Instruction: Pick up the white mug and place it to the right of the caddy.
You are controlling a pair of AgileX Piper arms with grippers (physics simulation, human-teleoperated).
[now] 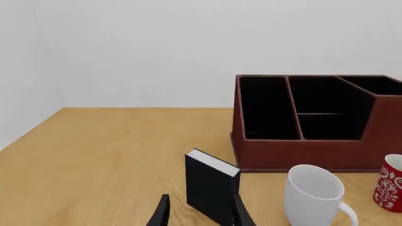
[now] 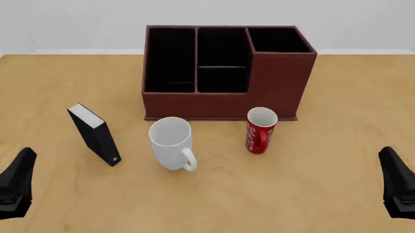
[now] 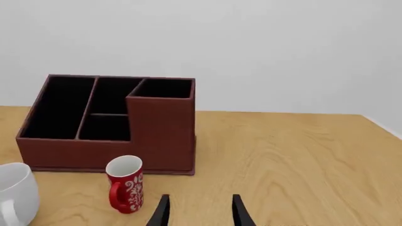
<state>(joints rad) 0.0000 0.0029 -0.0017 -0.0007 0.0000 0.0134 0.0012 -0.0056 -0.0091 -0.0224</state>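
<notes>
A: A pale wood counter (image 2: 337,160) is filling the front view, and a plain white wall is rising behind it.

B: What is standing on it?

A: The caddy (image 2: 224,104) is sitting toward the far middle, its black-lined compartments lying open to the camera. The white mug (image 2: 172,143) is standing upright just in front of the caddy's left half, apart from it, with its loop handle pointing toward the near side and a little right.

B: And beside the mug?

A: A red mug (image 2: 261,131) with white lettering is standing upright to its right, near the caddy's front wall. A black box (image 2: 95,134) with a white edge is standing on end to the left of the white mug, well clear of it.

B: How are the arms doing?

A: The left gripper (image 1: 199,214) is hovering low at the near left, and its jaws are standing open with nothing between them; its wrist view is showing the black box just beyond the fingertips. The right gripper (image 3: 199,212) is hovering at the near right, its jaws likewise spread apart and holding nothing, with bare wood lying ahead of them.

B: Is either touching the white mug?

A: No, both are sitting well apart from it.
</notes>
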